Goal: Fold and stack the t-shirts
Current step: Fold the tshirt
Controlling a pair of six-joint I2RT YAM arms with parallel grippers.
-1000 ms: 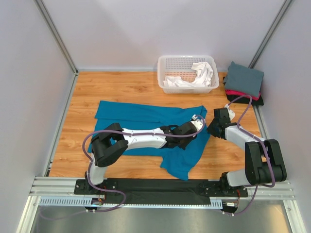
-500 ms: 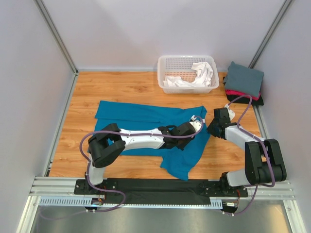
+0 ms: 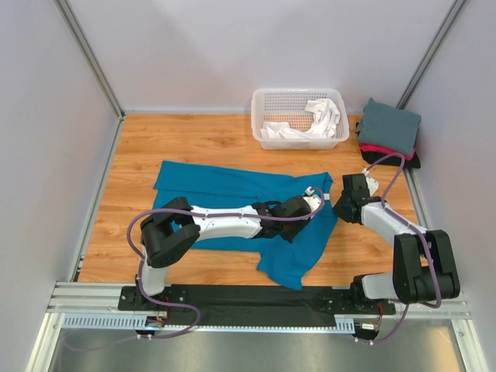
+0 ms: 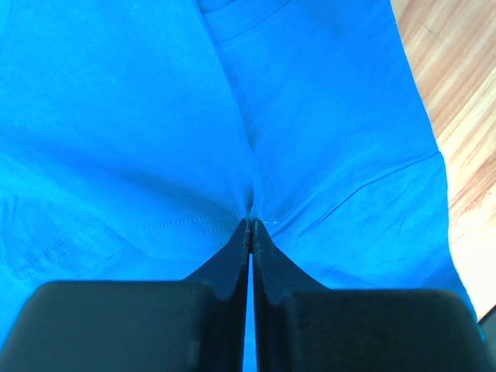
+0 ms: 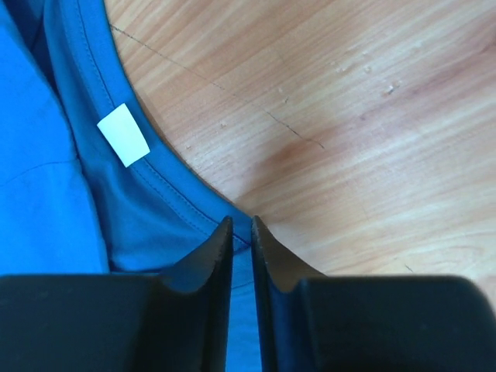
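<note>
**Step in hand: flattening the teal t-shirt for the first fold (judged).**

1. Location. The teal t-shirt (image 3: 232, 186) lies spread on the desk (image 3: 194, 139) at the centre of the top view.
2. Left end effector (image 4: 249, 225). It is fully closed on a small pucker of teal cloth near the right end of the garment.
3. Right end effector (image 5: 242, 225). Its jaws are narrowly parted at the collar (image 5: 155, 186). It cannot be determined whether the collar is gripped.
4. Procedure. Draw the pinched cloth low and slowly. Pull away from the collar so that creases run out rather than bunch. Keep both end effectors close to the desk.
5. Orientation. The long axis runs from the left of the frame to the right, dropping slightly. The neck, with its white label (image 5: 124, 136), points to the right of the frame. One lobe of cloth trails toward the lower centre.
</note>
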